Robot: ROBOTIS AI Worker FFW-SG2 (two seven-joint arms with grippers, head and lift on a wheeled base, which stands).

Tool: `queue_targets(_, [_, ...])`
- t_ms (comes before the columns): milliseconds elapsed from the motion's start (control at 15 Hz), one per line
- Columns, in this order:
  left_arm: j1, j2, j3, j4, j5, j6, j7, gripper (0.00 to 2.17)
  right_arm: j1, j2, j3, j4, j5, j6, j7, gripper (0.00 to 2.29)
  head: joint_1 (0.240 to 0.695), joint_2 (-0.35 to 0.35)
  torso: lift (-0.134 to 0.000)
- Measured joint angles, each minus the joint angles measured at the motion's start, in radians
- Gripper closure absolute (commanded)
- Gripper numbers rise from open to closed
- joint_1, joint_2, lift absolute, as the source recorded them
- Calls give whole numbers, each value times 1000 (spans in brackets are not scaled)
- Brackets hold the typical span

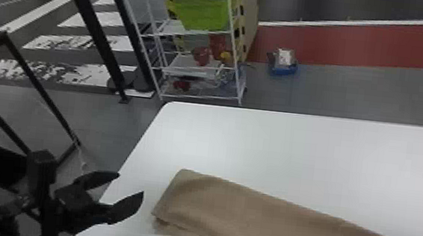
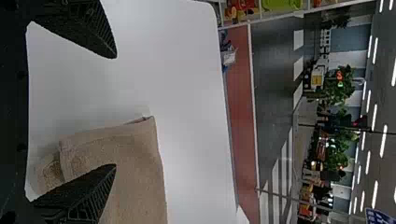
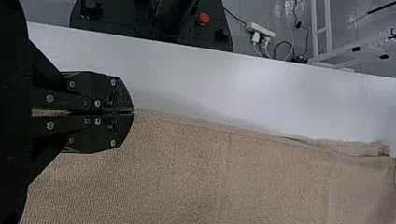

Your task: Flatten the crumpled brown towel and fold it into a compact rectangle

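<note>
The brown towel point(image 1: 271, 223) looks light and soft to me, limp enough that it will sag wherever it isn't held, and there's nothing fragile about it; its nap should give the fingers decent grip rather than let it slide. I'd take hold at the folded left end, catching every layer at the corner, since a shallow pinch could peel up only the top one and leave the ragged underlayer behind. It lies on the white tabletop point(image 1: 293, 154) as a long strip, already doubled over, with a lower layer peeking out on the robot's side near that end. From where I stand, the left end effector point(image 1: 130, 183) is just beyond the towel's left end, apart from it in the head view, its two fingers spread wide with nothing between them. The right end effector point(image 3: 133, 111) is farther along, at the long edge nearest the robot, fingers together and, as far as I can judge, clamped on the hem; the cloth spreads out beneath and away from those fingertips.
</note>
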Motion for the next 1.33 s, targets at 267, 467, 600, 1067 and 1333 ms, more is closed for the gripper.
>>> queue_targets(267, [0,0,2,0,0,0,-2,46,-7,27,10,25,19,-7,0,768,695,350,-124])
queue_targets(467, [0,0,3,-1,0,0,-2,46,-11,30,27,32,20,-9,0,657,695,350,-124])
queue_targets(600, [0,0,3,-1,0,0,-2,46,-12,37,15,33,-4,-10,0,660,695,350,-124])
queue_targets(1067, [-2,0,6,0,0,0,-2,46,80,-11,-182,10,-75,-194,0,768,695,350,-124])
queue_targets(1333, [-8,0,7,13,3,-4,-2,46,231,-94,-346,-1,-96,-284,0,768,695,311,-124])
